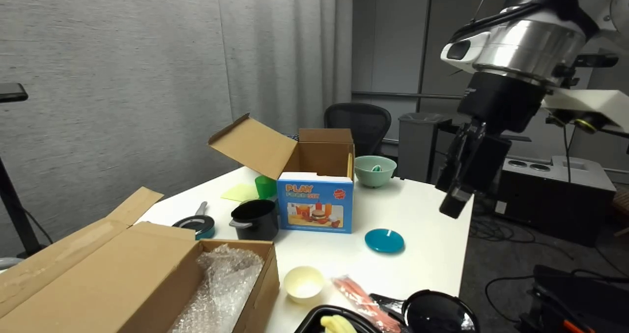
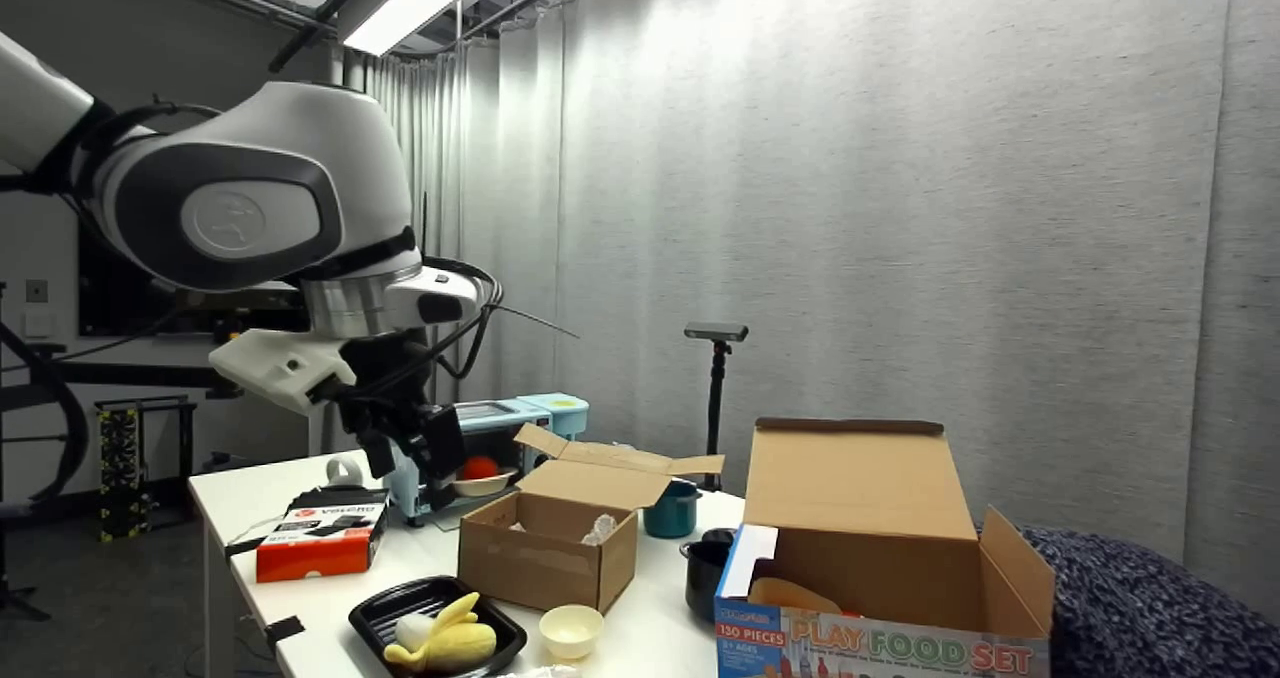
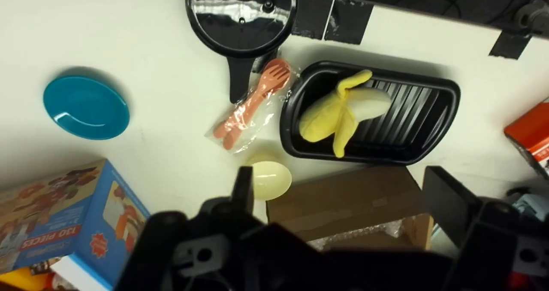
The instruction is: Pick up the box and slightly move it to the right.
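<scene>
While the tilted arm [image 1: 521, 43] hangs well apart from it in an exterior view, one box [image 1: 316, 205] stands open on the table [image 1: 425, 210], one black pot [image 1: 258, 225] just beside, one teal plate [image 1: 384, 240] and bare tabletop between box and edge. In an exterior view, one carton [image 2: 540, 553] apart from the box. In the wrist view, one gripper [image 3: 339, 173] spread wide, holding nothing.

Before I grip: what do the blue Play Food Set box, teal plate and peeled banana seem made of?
The box looks like cardboard: printed outside, matte brown on its open flaps. The plate: glossy, probably plastic, given its sharp highlight; glazed ceramic is possible. The banana: matte, possibly plush fabric, showing no shine.
</scene>
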Robot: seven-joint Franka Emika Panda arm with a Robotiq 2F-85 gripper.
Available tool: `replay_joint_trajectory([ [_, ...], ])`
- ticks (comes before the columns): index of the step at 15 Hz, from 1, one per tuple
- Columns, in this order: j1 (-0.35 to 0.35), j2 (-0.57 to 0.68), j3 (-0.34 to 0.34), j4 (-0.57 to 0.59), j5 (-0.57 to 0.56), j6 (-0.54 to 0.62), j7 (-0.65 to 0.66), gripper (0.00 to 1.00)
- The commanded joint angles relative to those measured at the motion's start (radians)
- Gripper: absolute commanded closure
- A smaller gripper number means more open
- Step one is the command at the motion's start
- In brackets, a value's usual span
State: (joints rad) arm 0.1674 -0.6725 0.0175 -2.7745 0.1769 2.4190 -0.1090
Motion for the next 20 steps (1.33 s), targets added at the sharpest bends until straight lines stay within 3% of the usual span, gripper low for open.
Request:
replay_joint_trajectory([
  [1,-0.122,-0.120,-0.071,0.006,-0.094,-0.080,-0.014,0.00],
  [4,-0.237,-0.158,-0.171,0.050,-0.156,-0.150,-0.053,0.00],
  [7,-0.329,-0.153,-0.293,0.147,-0.213,-0.306,-0.155,0.00],
  [8,-0.292,-0.135,-0.237,0.093,-0.179,-0.205,-0.098,0.00],
  [11,-0.333,-0.138,-0.299,0.143,-0.194,-0.282,-0.156,0.00],
  [20,-0.331,-0.138,-0.293,0.143,-0.195,-0.284,-0.155,0.00],
])
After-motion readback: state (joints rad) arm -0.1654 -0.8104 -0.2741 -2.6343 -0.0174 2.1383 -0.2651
